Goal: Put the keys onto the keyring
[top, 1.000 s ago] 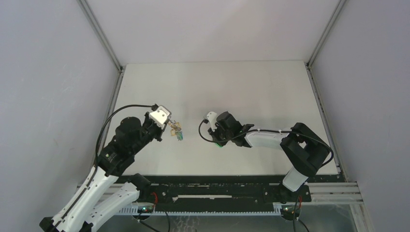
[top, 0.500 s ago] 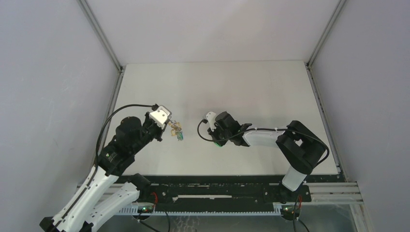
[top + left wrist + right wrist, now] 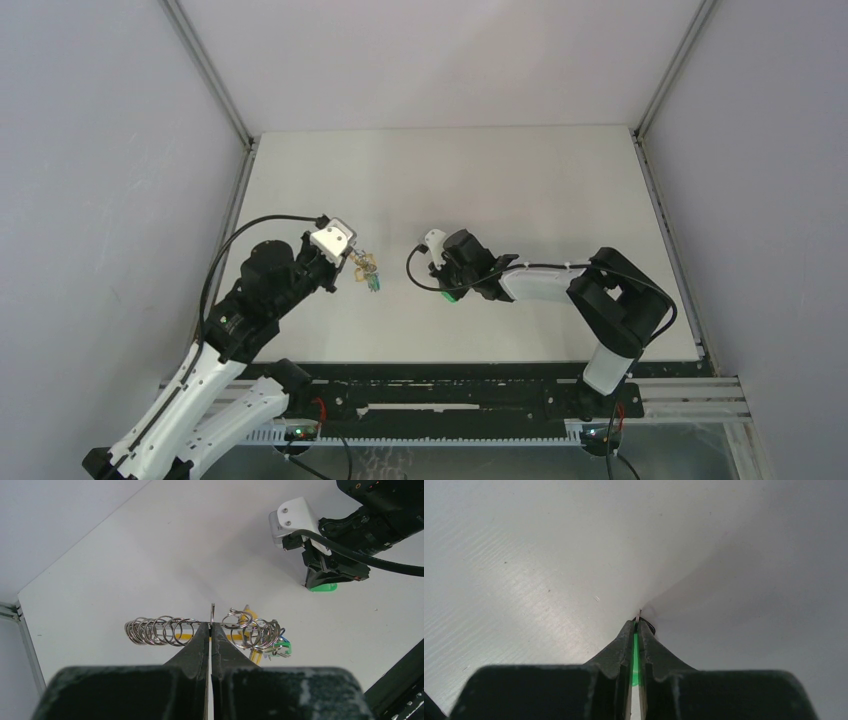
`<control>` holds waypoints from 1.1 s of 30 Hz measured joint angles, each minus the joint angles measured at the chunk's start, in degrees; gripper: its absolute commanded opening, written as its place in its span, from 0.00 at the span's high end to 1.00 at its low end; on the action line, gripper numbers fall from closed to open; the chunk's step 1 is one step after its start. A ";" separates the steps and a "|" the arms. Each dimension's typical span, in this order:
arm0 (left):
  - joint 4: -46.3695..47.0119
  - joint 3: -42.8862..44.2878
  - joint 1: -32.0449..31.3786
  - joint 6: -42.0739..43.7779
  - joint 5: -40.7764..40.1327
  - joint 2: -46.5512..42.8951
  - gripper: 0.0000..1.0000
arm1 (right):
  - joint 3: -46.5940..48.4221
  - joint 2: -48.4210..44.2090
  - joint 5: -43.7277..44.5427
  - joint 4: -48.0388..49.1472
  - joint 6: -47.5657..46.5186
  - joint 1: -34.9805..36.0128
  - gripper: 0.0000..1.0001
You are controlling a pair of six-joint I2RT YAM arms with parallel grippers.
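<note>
Your left pincer (image 3: 211,626) is pinching the keyring (image 3: 160,630) and holding it out over the table (image 3: 150,555). Its silvery loops are spreading to both sides of the fingertips, with a yellow band (image 3: 182,636) running behind them. A blue-headed key (image 3: 284,642) is hanging at one end. Your right pincer (image 3: 638,625) is pressing together on a green key (image 3: 636,667) low at the table, well apart from the keyring.
</note>
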 measured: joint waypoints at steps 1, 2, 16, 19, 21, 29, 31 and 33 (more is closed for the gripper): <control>0.00 0.00 0.00 0.00 0.00 0.00 1.00 | 0.00 0.00 0.17 0.00 -0.02 0.00 1.00; 0.00 0.00 0.00 0.00 0.02 0.00 1.00 | 0.00 0.00 0.33 0.00 -0.02 0.00 1.00; 0.00 0.00 0.04 0.11 3.04 -0.22 1.00 | -3.78 -10.29 -2.62 0.07 -3.54 0.00 1.00; 0.00 0.00 0.04 0.26 5.22 -0.28 1.00 | -5.62 -16.09 -4.48 0.11 -5.14 0.00 1.00; 0.13 -0.17 0.04 0.68 7.21 -0.39 1.00 | -6.14 -19.32 -5.66 -0.09 -5.95 0.00 1.00; 0.37 -0.94 0.04 2.21 16.46 -0.33 1.00 | -6.25 -30.67 -9.16 -3.43 -10.19 -0.09 1.00; 0.35 -0.94 0.04 2.73 18.58 0.00 1.00 | -6.25 -33.16 -10.12 -4.83 -11.02 -0.26 1.00; 0.35 -0.92 0.02 3.34 20.50 0.52 1.00 | -6.19 -35.89 -11.41 -6.67 -12.11 -0.57 1.00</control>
